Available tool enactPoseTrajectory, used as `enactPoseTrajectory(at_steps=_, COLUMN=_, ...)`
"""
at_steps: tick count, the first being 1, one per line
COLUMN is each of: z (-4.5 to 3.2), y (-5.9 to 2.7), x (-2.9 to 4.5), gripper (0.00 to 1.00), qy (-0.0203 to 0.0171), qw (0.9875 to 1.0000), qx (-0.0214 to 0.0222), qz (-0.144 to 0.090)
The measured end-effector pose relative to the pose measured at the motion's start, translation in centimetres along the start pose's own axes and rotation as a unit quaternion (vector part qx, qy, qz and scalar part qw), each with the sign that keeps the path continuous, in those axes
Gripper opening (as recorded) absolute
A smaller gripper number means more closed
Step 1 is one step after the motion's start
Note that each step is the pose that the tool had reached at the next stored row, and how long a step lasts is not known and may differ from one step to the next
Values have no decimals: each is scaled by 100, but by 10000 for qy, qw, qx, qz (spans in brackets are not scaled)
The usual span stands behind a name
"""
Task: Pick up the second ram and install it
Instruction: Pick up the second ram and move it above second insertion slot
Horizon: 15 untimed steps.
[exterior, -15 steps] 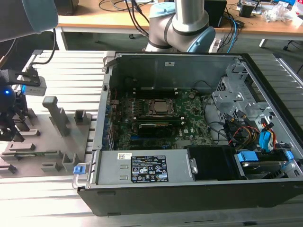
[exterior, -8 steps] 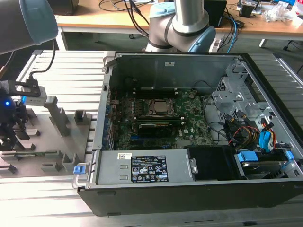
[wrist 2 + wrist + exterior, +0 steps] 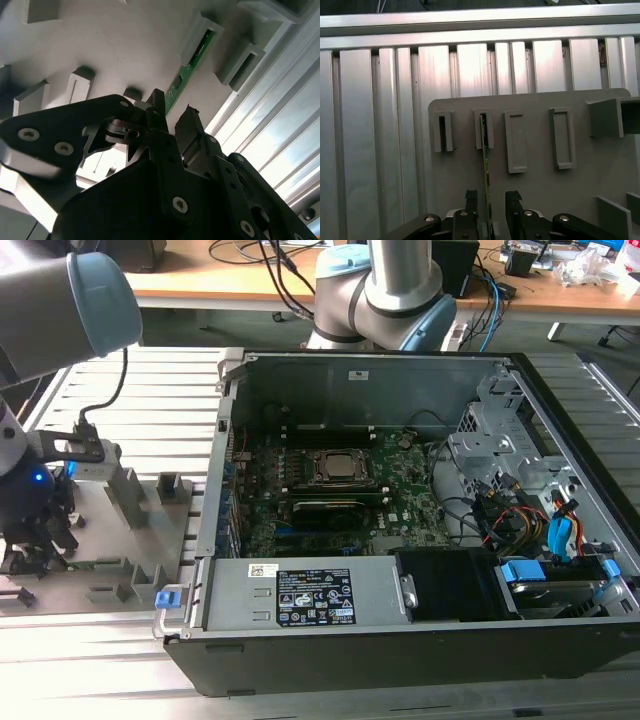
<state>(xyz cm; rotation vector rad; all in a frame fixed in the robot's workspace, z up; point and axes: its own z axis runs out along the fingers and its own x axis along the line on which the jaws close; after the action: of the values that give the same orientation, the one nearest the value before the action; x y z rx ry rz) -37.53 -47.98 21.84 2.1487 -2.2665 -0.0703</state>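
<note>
Ram stick (image 3: 485,150) is standing on edge in a grey holder (image 3: 545,200), long axis running toward the gripper (image 3: 492,196); fingers (image 3: 512,200) are straddling it, apart. Ribbed metal table (image 3: 395,125) underneath, computer case (image 3: 350,665) nearby.

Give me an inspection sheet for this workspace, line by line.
Surface: ribbed aluminium table carrying a grey fixture plate.
Job's things: second ram standing on edge, its far end in a plate holder.
Clutter: empty holders on the plate.
Grippers: gripper open, fingers on either side of the ram, gaps showing.
Cables: coloured wires inside the open computer case.
Surroundings: wooden desk behind.
</note>
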Motion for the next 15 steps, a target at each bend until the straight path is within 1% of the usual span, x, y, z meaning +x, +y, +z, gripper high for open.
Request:
enactPoseTrajectory(at_steps=2, z=55, y=-1, x=21, gripper=36, qy=0, qw=9999, qx=-3, qz=-110)
enactPoseTrajectory(at_steps=4, z=93, y=1, x=35, gripper=36, qy=1, qw=9998, qx=-5, qz=-182)
enactPoseTrajectory(at_steps=7, z=160, y=-1, x=42, gripper=36, qy=2, qw=9998, qx=-6, qz=-196)
enactPoseTrajectory(at_steps=8, z=171, y=-1, x=43, gripper=36, qy=2, qw=9998, qx=-6, qz=-196)
enactPoseTrajectory(at_steps=12, z=172, y=-2, x=42, gripper=36, qy=-1, qw=9998, qx=-6, qz=-196)
enactPoseTrajectory(at_steps=13, z=172, y=-2, x=42, gripper=28, qy=-2, qw=9998, qx=-6, qz=-196)
enactPoseTrajectory(at_steps=15, z=172, y=-2, x=42, gripper=16, qy=-3, qw=9998, qx=-6, qz=-196)
